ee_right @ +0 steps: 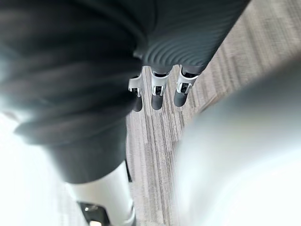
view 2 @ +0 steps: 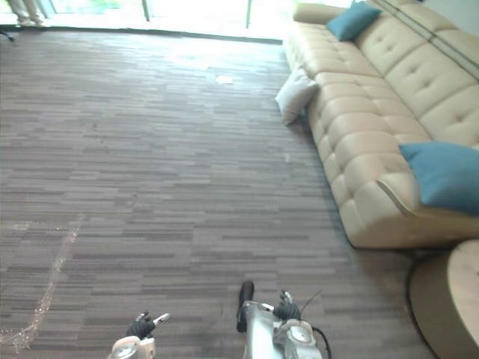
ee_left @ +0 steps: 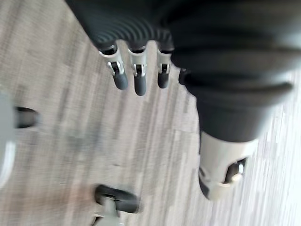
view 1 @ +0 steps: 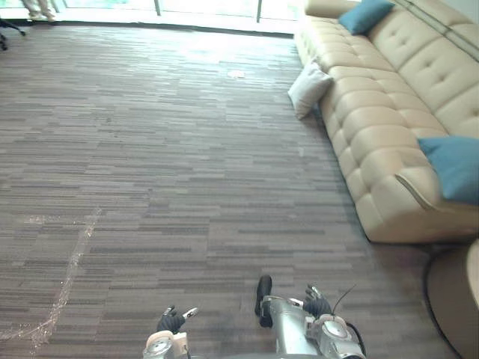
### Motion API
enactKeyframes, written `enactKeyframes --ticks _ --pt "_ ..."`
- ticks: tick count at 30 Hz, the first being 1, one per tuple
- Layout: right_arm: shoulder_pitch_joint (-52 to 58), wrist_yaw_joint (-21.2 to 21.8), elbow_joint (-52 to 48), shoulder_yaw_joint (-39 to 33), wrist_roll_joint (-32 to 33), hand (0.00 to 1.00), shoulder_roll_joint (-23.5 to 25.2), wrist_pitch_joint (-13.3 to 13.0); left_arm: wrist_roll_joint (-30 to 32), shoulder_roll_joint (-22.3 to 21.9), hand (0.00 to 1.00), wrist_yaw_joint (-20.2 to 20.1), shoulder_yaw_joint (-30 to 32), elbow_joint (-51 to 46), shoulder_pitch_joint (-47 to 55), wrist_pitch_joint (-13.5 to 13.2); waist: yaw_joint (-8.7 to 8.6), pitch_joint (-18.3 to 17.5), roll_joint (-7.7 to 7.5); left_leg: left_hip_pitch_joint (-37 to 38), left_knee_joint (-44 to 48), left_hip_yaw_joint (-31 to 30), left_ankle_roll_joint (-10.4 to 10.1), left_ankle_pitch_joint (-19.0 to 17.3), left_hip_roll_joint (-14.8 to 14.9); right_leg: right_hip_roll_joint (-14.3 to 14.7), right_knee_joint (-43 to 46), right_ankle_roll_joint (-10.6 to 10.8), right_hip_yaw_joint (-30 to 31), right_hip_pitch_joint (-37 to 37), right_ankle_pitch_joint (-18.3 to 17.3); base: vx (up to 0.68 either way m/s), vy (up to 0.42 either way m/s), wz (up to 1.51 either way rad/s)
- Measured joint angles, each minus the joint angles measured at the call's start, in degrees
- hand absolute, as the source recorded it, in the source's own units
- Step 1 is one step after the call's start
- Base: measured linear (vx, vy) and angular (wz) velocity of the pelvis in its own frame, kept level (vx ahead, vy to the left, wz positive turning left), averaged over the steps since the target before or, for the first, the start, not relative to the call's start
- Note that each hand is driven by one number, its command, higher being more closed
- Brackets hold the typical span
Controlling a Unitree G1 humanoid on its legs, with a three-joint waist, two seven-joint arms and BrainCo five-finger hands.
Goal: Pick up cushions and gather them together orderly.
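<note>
**Both hands empty, three cushions at sofa**

Left hand is hanging low over the carpet, well apart from the sofa. In the left wrist view its fingers are pointing loosely down at the carpet with the thumb standing off to the side. The hand is relaxed and spread, and nothing is sitting in it.

Right hand is also hanging low over the carpet. It is nearer the sofa's near end than the left hand is, but not touching the sofa. In the right wrist view its fingers are hanging loose and straight and the thumb is standing apart. It is likewise unclenched and carrying nothing.

The cushions are sitting apart from one another, none in a hand:
- White cushion is standing tilted on the carpet and leaning against the sofa's front, toward its far end.
- Far blue cushion is lying on the sofa's far end, propped against the backrest.
- Near blue cushion is lying on the seat at the sofa's near end, against the backrest.

A round table is standing just beside the sofa's near end. A small white scrap is lying on the carpet out in front of the sofa, near the white cushion. A person's legs are showing well apart from the sofa, across the carpet from its far end.
</note>
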Motion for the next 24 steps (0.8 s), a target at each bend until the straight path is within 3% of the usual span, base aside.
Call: enactKeyframes --ticks 1,2,3,4,6,8,9,10,11,12,13,14,15,16,17,18,19,20,21,22,24 --pt "0.3 -0.04 -1.36 -0.37 -0.1 0.0 -0.6 0.04 -0.08 -1.69 0.0 -0.02 1.97 -0.16 0.48 -0.04 -0.1 -0.49 2.7 -4.83 11.93 -0.64 -4.9 2.48 2.67 1.63 1.08 -0.68 -1.56 1.54 -3.06 0.7 -0.202 0.19" --pt "0.41 0.0 -1.92 -0.14 -0.05 0.0 -1.09 0.14 -0.14 -2.64 0.0 -0.05 3.09 -0.33 0.43 -0.05 -0.18 -0.55 3.9 -8.09 18.72 -1.45 -8.92 6.03 3.95 2.66 1.12 -1.07 -1.99 2.64 -4.62 0.87 -0.176 0.04" --pt "0.12 -0.07 -1.97 0.28 -0.02 0.0 -1.75 0.49 -0.43 -3.89 0.0 -0.07 5.14 -1.08 0.54 -0.08 0.37 0.02 5.26 -15.1 33.05 -2.09 -13.43 16.31 6.81 5.07 -0.04 -2.52 -1.82 6.21 -7.45 0.87 -0.129 -0.16" --pt "-0.06 -0.33 -1.76 0.21 0.06 0.0 -1.49 0.85 -0.85 -3.8 0.0 -0.29 5.73 -1.75 0.4 -0.09 0.85 0.56 5.76 -19.74 42.41 -0.13 -11.98 12.41 9.44 6.69 -1.71 -2.96 -1.53 10.71 -8.79 0.85 -0.115 -0.35" --pt "-0.06 -0.51 -1.79 0.69 0.43 0.0 0.32 1.14 -0.75 -2.86 0.0 -0.34 6.27 -3.18 0.49 -0.3 2.08 1.63 3.44 -25.13 45.37 3.32 -10.29 5.87 10.47 7.04 -6.13 -3.5 -0.11 18.61 -10.95 0.57 -0.067 -0.33" --pt "0.2 -0.44 -0.87 0.89 1.15 0.0 1.93 1.08 -1.03 -1.6 0.0 -0.35 6.25 -4.66 0.5 -0.67 2.79 1.29 1.34 -31.43 35.16 8.85 -7.61 0.99 10.23 6.31 -12.31 -2.75 1.7 25.44 -10.59 0.57 -0.058 -0.37" --pt "-0.29 -0.58 -0.77 0.87 1.85 0.0 2.4 1.07 -1.35 -1.57 0.0 -0.32 6.25 -5.13 0.46 -0.72 3.35 1.25 1.38 -33.83 27.98 9.99 -7.16 0.43 9.55 5.9 -14.61 -2.31 2.5 27.83 -10.87 0.55 0.012 -0.43" --pt "-0.29 -0.63 -0.82 0.84 2.21 0.0 2.6 1.07 -1.62 -1.66 0.0 -0.29 6.33 -5.4 0.46 -0.74 3.54 1.26 1.36 -34.93 24.01 10.22 -7.05 0.53 8.95 5.58 -15.6 -1.72 3.04 28.94 -11.22 0.57 0.129 -0.48" --pt "0.16 -0.72 -0.47 0.86 2.23 0.0 2.89 1.06 -2.28 -2.04 0.0 0.03 6.22 -5.68 0.5 -0.84 4.04 0.97 1.7 -37.2 6.41 7.74 -8.48 4.15 5.85 4.5 -18.16 -0.26 4.57 31.99 -12.96 0.57 0.129 -0.41" --pt "0.29 -0.73 -0.03 0.91 2.23 0.0 2.71 1.02 -2.61 -2.16 0.0 0.11 5.97 -5.65 0.54 -0.85 4.36 0.73 2.06 -37.58 1.04 6.13 -9.45 6.27 5.16 4.4 -18.88 -0.05 5.19 32.79 -13.81 0.57 0.204 -0.57" --pt "0.23 -0.79 1.11 1.06 2.18 0.0 2.2 1.11 -3.15 -2.29 0.0 0.1 5.92 -5.63 0.52 -0.87 5.23 0.35 2.25 -38.24 -0.25 4.49 -10.74 11.32 4.53 4.05 -19.7 0.69 6.49 34.01 -14.81 0.61 0.288 -0.65" --pt "0.19 -0.9 2.28 2.06 2.18 0.0 3.03 1.16 -3.41 -1.63 0.0 0.06 6.24 -5.44 0.63 -0.92 5.76 -1.17 0.8 -38.41 2.24 4.62 -6.56 13.67 1.87 1.31 -18.28 2.17 8.54 34.87 -17.48 0.77 0.32 -0.59" --pt "0.57 -0.87 2.4 2.07 2.18 0.0 3.41 1.16 -3.44 -1.31 0.0 0.12 6.46 -5.32 0.62 -0.85 5.42 -1.62 -0.14 -38.58 3.16 5.73 -6.13 12.32 1.58 0.34 -16.99 2.1 8.91 34.43 -17.77 0.82 0.31 -0.66" --pt "0.86 -0.87 2.53 2.05 2.17 0.0 3.65 1.17 -3.65 -1.46 0.0 0.19 7.1 -5.19 0.57 -0.74 5.3 -2.2 -0.9 -38.3 5.9 7.52 -4.16 9.47 1.16 -1.11 -10.93 2.53 10.87 31.8 -17.61 0.55 0.193 -0.43" --pt "1.09 -0.86 2.46 2.06 2.17 0.0 3.69 1.16 -3.66 -1.43 0.0 0.32 7.09 -5.06 0.55 -0.69 5.36 -2.37 -1.16 -37.84 6.45 8.21 -3.66 8.56 0.94 -1.53 -8.33 2.83 11.41 31.05 -17.54 0.66 0.261 -0.64" --pt "1.11 -0.87 1.97 1.98 2.15 0.0 3.9 1.15 -3.79 -0.99 0.0 0.45 6.97 -4.63 0.48 -0.65 5.59 -2.19 -2.1 -34.66 6.52 10.27 -2.42 6.15 -0.08 -3.01 4.8 4.68 12.89 26.64 -16.86 0.61 0.233 -0.47" --pt "1.1 -0.8 0.65 1.85 2.15 0.0 4.0 1.1 -4.25 -0.24 0.0 0.41 6.46 -4.05 0.39 -0.45 4.88 -1.71 -2.62 -30.04 5.43 10.88 -1.44 4.2 -1.59 -4.46 22.11 8.95 13.69 19.86 -12.26 0.6 0.213 -0.38" --pt "1.18 -0.78 0.33 1.76 2.15 0.0 3.97 1.07 -4.3 -0.09 0.0 0.47 6.21 -3.65 0.28 -0.31 4.5 -1.67 -2.63 -28.41 5.03 10.83 -0.85 3.6 -1.89 -4.68 26.34 9.26 13.65 18.29 -11.86 0.58 0.163 -0.12" --pt "1.22 -0.75 -0.54 1.34 2.08 0.0 3.63 0.98 -4.36 -0.19 0.0 0.6 5.67 -2.59 0.21 0.06 3.88 -1.22 -1.94 -23.0 3.02 10.4 0.09 2.24 -2.22 -4.85 34.0 8.46 11.42 15.76 -12.37 0.55 0.129 -0.05" --pt "1.95 -0.68 -1.74 1.0 2.04 0.0 3.23 1.0 -4.4 -0.77 0.0 0.68 4.86 -2.31 -0.21 0.55 3.99 -1.25 -0.61 -17.66 -0.28 10.35 0.16 0.87 -1.86 -4.95 35.54 6.51 7.27 12.61 -13.59 0.53 0.108 -0.09" --pt "1.44 -0.45 -2.05 0.92 2.01 0.0 3.24 0.95 -4.27 -1.0 0.0 0.73 4.81 -2.04 -0.21 0.62 3.98 -0.87 -0.2 -11.56 -5.38 10.61 -0.46 0.43 -1.39 -5.29 30.87 4.6 1.17 8.71 -15.98 0.5 0.066 -0.11"
